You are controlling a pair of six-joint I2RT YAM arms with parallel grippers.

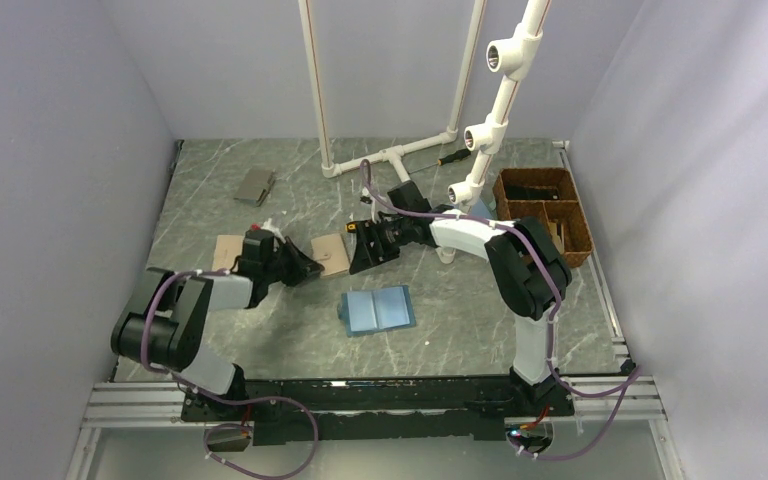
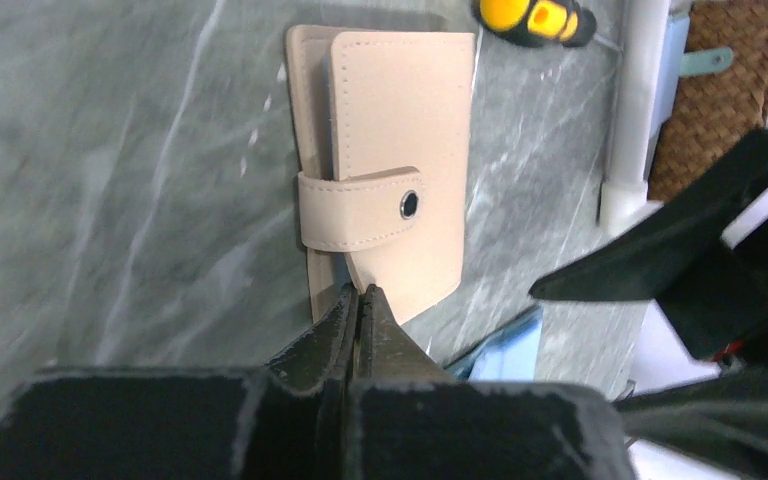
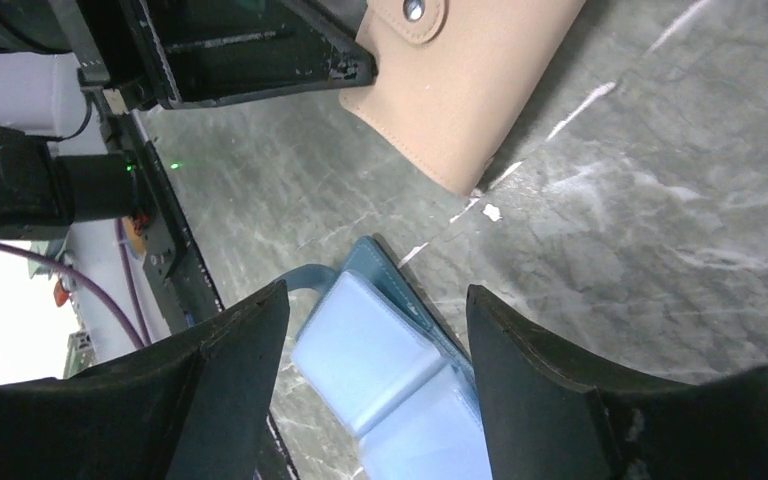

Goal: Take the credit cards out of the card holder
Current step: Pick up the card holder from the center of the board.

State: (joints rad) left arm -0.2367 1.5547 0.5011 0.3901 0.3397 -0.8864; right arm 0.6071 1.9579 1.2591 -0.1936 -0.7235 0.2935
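The card holder (image 1: pixel 331 253) is a tan wallet lying closed on the marble table, its strap snapped shut (image 2: pixel 385 180). Its inside and any cards are hidden. It also shows at the top of the right wrist view (image 3: pixel 470 90). My left gripper (image 2: pixel 360 298) is shut, with its tips touching the holder's near edge. I cannot tell whether a layer is pinched between them. In the top view the left gripper (image 1: pixel 302 268) sits just left of the holder. My right gripper (image 1: pixel 367 248) is open and empty, just right of the holder and above the table (image 3: pixel 375 330).
An open light-blue bifold (image 1: pixel 377 310) lies in front of the holder, below my right fingers (image 3: pixel 390 385). A flat tan piece (image 1: pixel 226 250) lies left of my left gripper. A grey wallet (image 1: pixel 256 186), white pipes (image 1: pixel 400 155), a screwdriver (image 2: pixel 535 17) and a wicker basket (image 1: pixel 545 212) stand at the back.
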